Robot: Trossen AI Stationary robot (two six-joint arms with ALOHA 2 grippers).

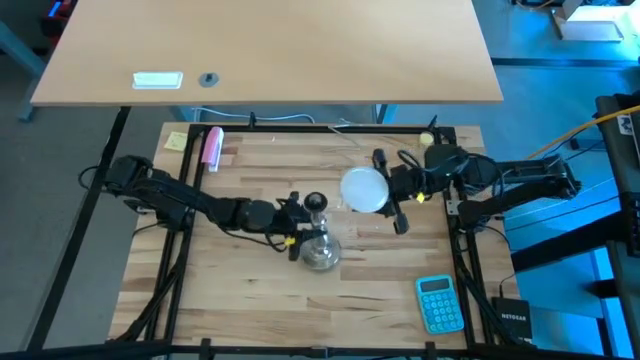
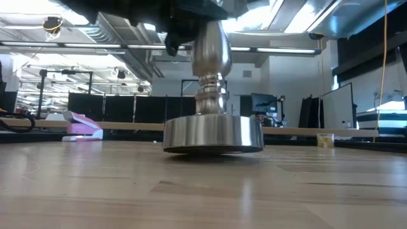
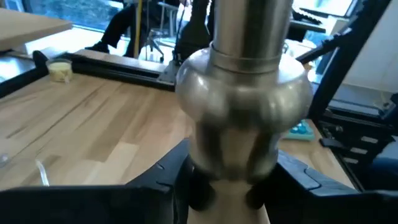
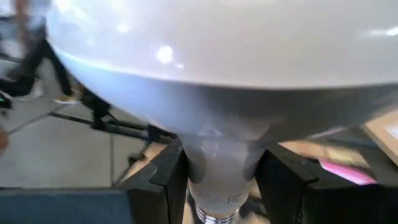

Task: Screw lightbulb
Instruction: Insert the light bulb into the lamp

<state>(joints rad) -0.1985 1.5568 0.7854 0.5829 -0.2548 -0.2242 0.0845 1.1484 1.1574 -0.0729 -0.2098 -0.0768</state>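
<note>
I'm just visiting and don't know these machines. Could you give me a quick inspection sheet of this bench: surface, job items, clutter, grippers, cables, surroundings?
Surface: pale wooden plank table in a black frame.
Job's things: white frosted round lightbulb held above the table; silver flared lamp stand with black socket standing upright.
Clutter: blue calculator, pink-and-white object, yellow sticky note.
Grippers: left gripper, fingers closed around the stand's stem; right gripper, fingers clamped on the bulb's neck.
Cables: a yellow cable at the right.
Surroundings: second light wooden table behind; workshop room beyond.

Lamp stand [image 2: 213, 130] top cut off
</note>
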